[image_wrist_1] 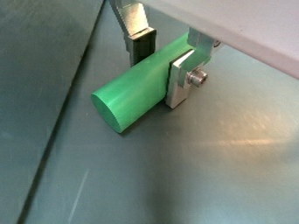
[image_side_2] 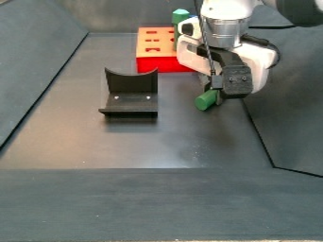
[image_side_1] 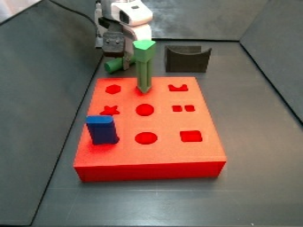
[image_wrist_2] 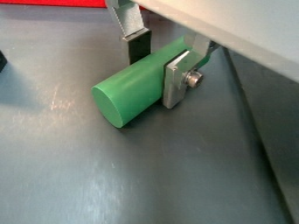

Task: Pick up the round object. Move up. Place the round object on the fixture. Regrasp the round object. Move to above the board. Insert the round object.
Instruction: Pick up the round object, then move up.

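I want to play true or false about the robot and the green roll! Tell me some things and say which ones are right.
1. The gripper has its jaws closed on the round object. True.
2. The round object sits in the fixture. False: the fixture's notch is empty, and the gripper holds the object beside it.
3. A blue block stands on the board. True.
4. The board is yellow. False: it is red.
5. A green peg stands upright on the board. True.
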